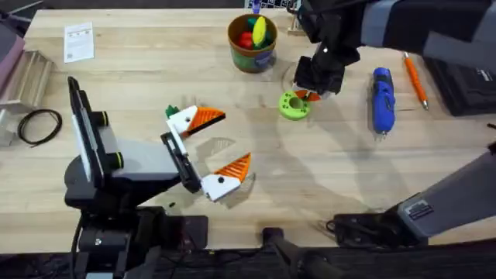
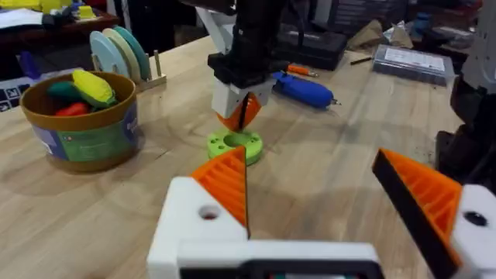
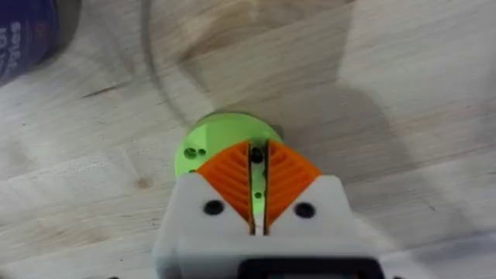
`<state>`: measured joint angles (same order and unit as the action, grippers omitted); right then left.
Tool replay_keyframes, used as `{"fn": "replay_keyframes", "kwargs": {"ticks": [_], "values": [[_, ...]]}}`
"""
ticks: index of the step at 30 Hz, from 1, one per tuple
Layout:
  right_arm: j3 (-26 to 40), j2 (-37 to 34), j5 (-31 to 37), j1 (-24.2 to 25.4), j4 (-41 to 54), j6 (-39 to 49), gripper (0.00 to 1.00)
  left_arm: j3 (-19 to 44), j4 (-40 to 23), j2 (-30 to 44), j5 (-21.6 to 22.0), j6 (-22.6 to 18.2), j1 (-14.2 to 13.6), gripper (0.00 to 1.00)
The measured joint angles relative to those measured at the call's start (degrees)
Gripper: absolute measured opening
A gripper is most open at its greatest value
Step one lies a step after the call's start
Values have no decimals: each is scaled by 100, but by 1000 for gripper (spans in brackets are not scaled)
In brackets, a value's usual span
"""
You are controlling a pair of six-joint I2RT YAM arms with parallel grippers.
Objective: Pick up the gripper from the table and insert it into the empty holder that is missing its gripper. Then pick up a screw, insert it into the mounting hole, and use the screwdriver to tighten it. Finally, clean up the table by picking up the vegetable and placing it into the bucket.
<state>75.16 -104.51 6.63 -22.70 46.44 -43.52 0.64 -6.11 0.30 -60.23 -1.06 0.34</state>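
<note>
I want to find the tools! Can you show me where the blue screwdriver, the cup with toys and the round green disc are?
screwdriver (image 1: 382,99): overhead view, middle of its blue body.
bucket (image 1: 253,57): overhead view, front of its olive wall.
green disc (image 1: 293,108): overhead view, bare front part of its top face.

Overhead looks down and forward over the whole worktop (image 1: 325,167). Left wrist looks low across it; right wrist looks straight down, close. All share the green disc (image 1: 294,105) (image 2: 235,144) (image 3: 225,139).

Bright-green disc (image 1: 294,105), blue screwdriver (image 1: 382,99), olive bucket (image 1: 252,43), white pincer (image 1: 209,149) with ribbed orange pads.
</note>
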Motion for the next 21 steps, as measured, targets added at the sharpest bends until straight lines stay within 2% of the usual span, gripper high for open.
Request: {"fn": "replay_keyframes", "kwargs": {"ticks": [5, 15, 21], "values": [[0, 0, 2, 0, 0, -18, 10, 0, 0, 0, 0, 0, 0, 986], [2, 5, 2, 0, 32, -4, 7, 0, 0, 0, 0, 0, 0, 986], [257, 317, 1, 0, 499, 169, 6, 0, 0, 1, 0, 0, 0, 987]]}}
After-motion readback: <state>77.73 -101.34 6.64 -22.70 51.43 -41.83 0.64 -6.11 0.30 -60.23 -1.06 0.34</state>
